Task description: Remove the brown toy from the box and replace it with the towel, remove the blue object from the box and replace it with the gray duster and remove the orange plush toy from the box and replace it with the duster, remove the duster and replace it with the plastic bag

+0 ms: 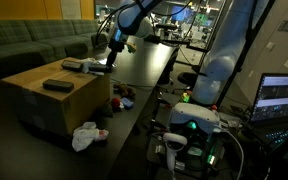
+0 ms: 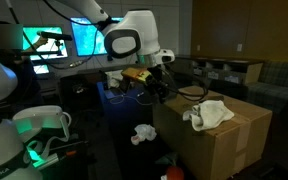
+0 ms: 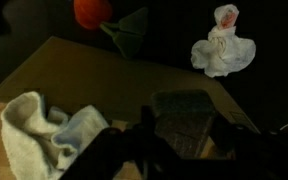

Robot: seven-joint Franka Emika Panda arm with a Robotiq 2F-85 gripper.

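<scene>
The gripper [image 3: 149, 150] is partly closed, stopped on the duster; its fingers are only a dark shape at the bottom of the wrist view. It hangs over the top of the cardboard box [image 1: 44, 108], with the gray duster between its fingers and the white towel [image 3: 29, 130] beside it on the box. The orange toy [image 3: 92, 10] and the plastic bag [image 3: 222, 45] sit off the box on the dark surface beyond.

My worry is the duster: it is near the towel, so a move slightly off to one side could snag cloth too. It also sits close to the box edge — once let go, a nudge might push it over. Coming down too hard would dent the cardboard.
</scene>
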